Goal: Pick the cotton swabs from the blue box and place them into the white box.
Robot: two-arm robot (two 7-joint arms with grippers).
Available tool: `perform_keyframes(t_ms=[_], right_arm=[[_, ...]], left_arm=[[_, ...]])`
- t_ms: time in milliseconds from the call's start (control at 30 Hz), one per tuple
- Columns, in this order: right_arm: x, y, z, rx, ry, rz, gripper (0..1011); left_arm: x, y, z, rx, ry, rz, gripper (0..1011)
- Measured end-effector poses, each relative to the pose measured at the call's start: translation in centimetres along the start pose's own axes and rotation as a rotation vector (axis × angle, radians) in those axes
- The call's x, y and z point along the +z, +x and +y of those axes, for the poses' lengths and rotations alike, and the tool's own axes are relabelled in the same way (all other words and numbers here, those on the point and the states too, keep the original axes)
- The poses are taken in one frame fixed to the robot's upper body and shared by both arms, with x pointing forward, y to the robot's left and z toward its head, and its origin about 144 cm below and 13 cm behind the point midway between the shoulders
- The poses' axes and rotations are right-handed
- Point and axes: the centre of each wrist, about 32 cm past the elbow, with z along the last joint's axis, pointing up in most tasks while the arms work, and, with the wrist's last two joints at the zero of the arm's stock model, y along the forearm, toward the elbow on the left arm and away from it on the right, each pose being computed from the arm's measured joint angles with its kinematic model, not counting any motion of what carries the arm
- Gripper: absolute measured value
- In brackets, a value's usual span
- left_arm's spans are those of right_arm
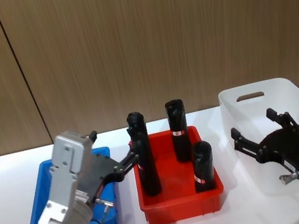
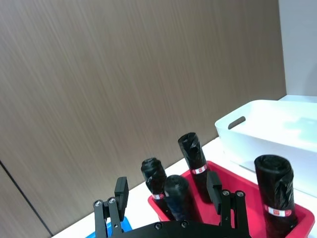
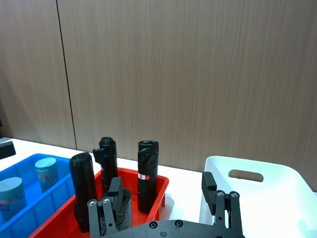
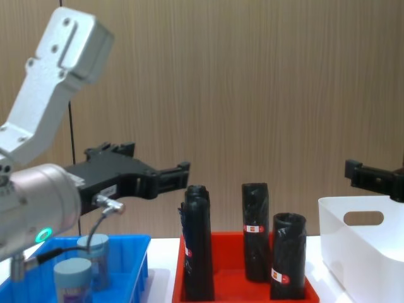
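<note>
Two small clear cylindrical jars of cotton swabs [image 4: 72, 278], capped with pale blue-grey round lids, stand upright and close together in the blue box [image 4: 136, 255], a bright blue, low-walled plastic bin at the robot's left. Neither jar is held. Above that bin hangs the left gripper [image 2: 167, 191], raised well clear of the lids, its black jaws spread wide and empty, pointing out toward the red plastic tray [image 1: 182, 207] of tall black rolls [image 1: 203, 166] beside the bin. The step in hand looks like the reach for a jar. To do it well, the wrist should tip downward, centre the jaws on one jar's body below its lid, descend straight, and keep clear of the neighbouring jar and the bin wall before closing gently. On the far side of the tray, the right gripper [image 1: 253, 124] hovers over the white box [image 1: 249, 88], a round-cornered plastic bin with an oval slot handle, its jaws likewise wide apart and empty.
</note>
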Motion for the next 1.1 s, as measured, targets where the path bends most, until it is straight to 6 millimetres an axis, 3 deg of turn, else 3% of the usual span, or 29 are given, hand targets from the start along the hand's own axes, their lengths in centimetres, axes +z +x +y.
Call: perform_keyframes(t_ms=[700,1100], right_arm=[[0.0,0.0,0.0,0.0,0.0,0.0,1001],[0.0,0.0,0.0,0.0,0.0,0.0,1002]], left_arm=[[-2.1,4.7,2.3,0.059,0.138,0.098,1003],[-3.4,6.4,3.1,0.12,0.226,0.175,1003]])
